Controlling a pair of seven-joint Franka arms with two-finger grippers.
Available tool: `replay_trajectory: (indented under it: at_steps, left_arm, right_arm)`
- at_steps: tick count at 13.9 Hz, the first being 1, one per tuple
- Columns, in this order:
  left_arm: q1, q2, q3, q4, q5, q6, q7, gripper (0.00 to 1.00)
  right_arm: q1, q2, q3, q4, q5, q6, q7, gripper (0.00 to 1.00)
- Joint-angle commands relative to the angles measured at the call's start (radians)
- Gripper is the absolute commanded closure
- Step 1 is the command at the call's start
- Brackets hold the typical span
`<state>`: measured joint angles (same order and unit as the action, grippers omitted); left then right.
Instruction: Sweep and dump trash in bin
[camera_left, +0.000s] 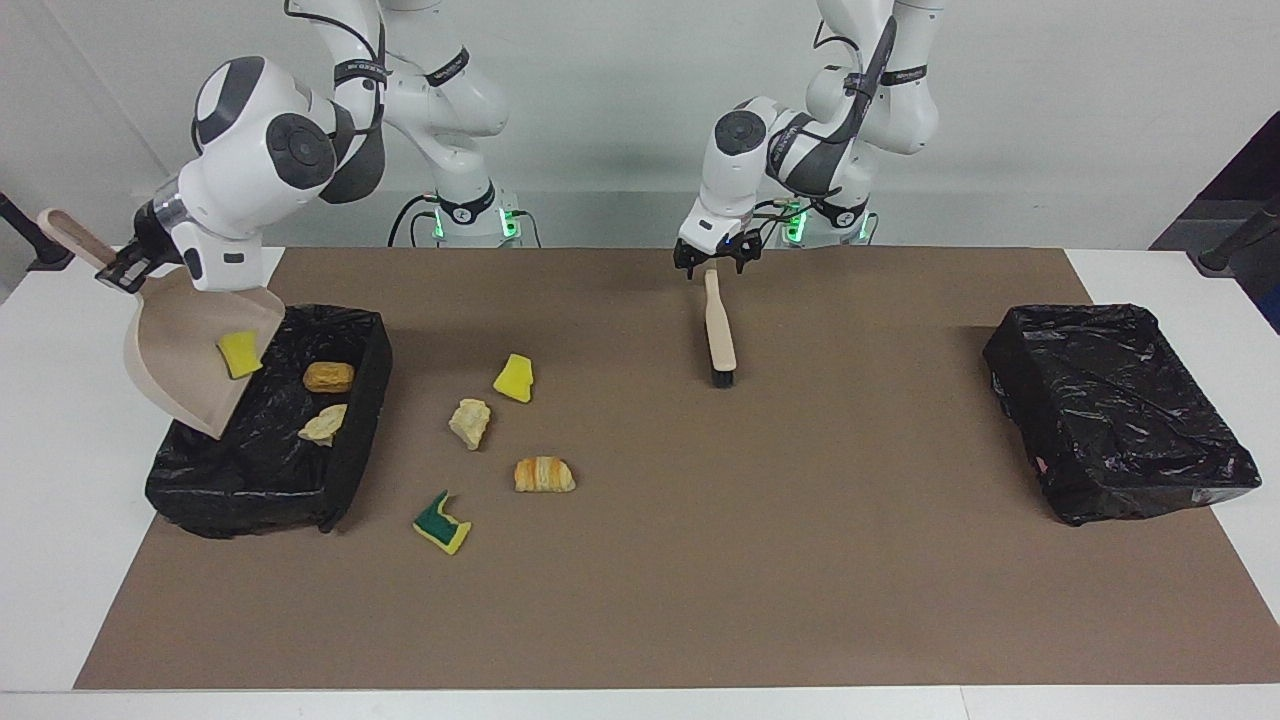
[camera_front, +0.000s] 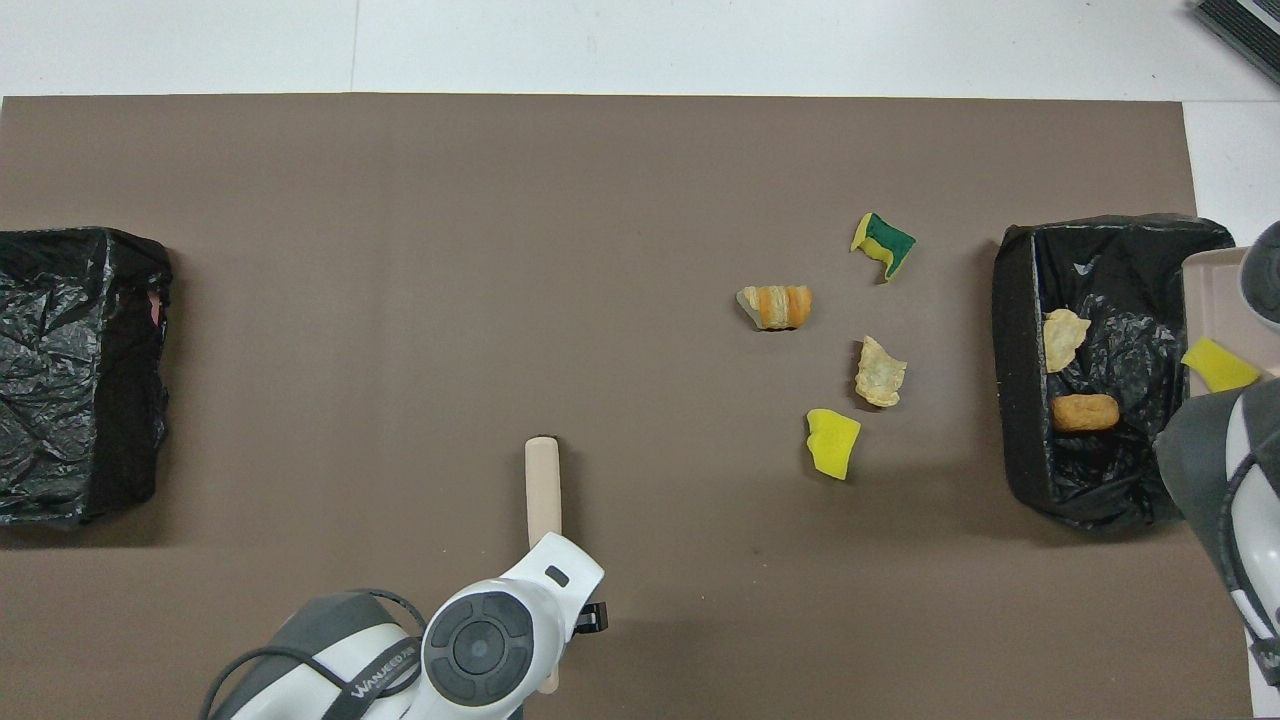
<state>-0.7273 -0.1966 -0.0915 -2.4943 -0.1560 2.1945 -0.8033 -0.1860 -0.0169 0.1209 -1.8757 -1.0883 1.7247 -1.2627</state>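
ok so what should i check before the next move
1. Dustpan emptied: not ok, a yellow sponge bit lies on it.
2. Right gripper grip: ok, shut on the dustpan handle.
3. Dustpan tilted over the bin: ok.
4. Dumped scraps inside the bin: ok, croissant and bread chunk lie in it.
5. Brush in hand: not ok, it lies on the mat, with the left gripper open over its handle.
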Motion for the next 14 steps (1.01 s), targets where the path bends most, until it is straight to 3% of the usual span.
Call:
replay_trajectory:
  at_steps: [1, 8, 14]
  left_arm:
    - [0.101, -0.012, 0.001, 0.069, 0.001, -0.045, 0.048, 0.0]
    - [0.418, -0.023, 0.003, 0.241, 0.004, -0.215, 0.409, 0.0]
    - [0.644, -0.024, 0.003, 0.304, 0.027, -0.279, 0.691, 0.0]
  right_arm:
    - [0.029, -0.005, 0.009, 0.009, -0.042, -0.028, -0.024, 1.0]
    - [0.057, 0.005, 0.009, 0.013, -0.139, -0.024, -0.034, 1.0]
    - [0.057, 0.0, 0.009, 0.004, -0.226, 0.007, -0.067, 1.0]
